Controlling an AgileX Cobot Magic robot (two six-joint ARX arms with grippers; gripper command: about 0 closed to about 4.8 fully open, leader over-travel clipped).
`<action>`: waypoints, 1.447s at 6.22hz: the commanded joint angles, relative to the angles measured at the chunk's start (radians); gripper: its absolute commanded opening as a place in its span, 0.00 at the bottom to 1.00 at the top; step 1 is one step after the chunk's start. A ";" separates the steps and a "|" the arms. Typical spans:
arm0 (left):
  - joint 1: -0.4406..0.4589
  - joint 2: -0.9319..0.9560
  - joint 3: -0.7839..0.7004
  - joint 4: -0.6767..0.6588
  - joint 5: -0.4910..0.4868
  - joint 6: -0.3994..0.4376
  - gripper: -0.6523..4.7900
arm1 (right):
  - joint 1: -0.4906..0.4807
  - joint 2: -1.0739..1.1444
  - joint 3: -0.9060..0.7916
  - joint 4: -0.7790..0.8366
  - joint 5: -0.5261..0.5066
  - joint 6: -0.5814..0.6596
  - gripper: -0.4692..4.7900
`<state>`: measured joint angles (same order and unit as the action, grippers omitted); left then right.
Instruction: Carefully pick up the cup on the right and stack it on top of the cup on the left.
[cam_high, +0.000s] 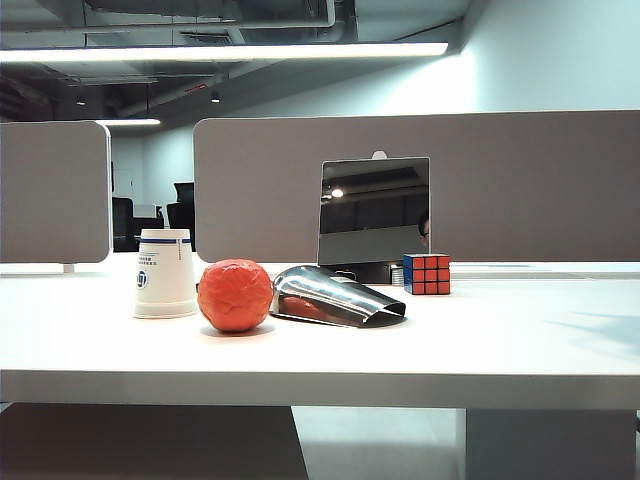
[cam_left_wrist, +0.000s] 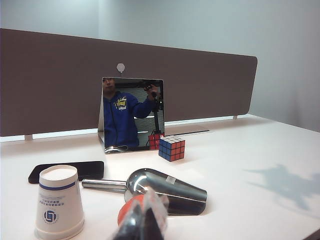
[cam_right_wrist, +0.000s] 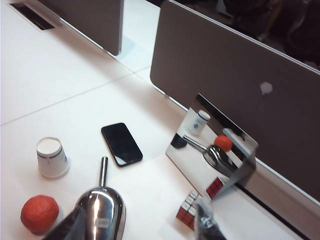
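We see only one paper cup (cam_high: 165, 273), upside down on the white table (cam_high: 520, 340), at the left of the exterior view just beside the orange ball (cam_high: 235, 294). If the stack is already made, we cannot tell a second cup nested there; no cup stands on the right.

Our right gripper (cam_right_wrist: 140, 222) hangs high over the table, its fingers apart and empty; the cup (cam_right_wrist: 52, 157) lies well away from them, beyond the metal scoop (cam_right_wrist: 101, 210) and the ball (cam_right_wrist: 39, 214).

Our left gripper (cam_left_wrist: 142, 220) shows only as a blur at the frame edge, but it is shut and empty; the cup (cam_left_wrist: 59, 201) stands near it, axis upright. The left arm looks nearer.
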<state>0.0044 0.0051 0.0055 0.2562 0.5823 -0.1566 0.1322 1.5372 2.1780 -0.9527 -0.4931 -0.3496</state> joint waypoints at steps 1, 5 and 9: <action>0.000 0.000 0.002 0.007 -0.002 0.003 0.11 | -0.053 -0.108 0.002 -0.114 -0.007 0.010 0.62; 0.000 0.000 0.002 0.007 0.001 -0.001 0.11 | -0.052 -0.577 -0.077 -0.351 0.058 0.142 0.62; 0.000 0.000 0.002 0.007 0.002 -0.001 0.11 | -0.052 -0.831 -0.283 -0.371 0.197 0.167 0.62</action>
<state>0.0044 0.0051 0.0055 0.2504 0.5827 -0.1574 0.0795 0.7265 1.9144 -1.3285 -0.3164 -0.1879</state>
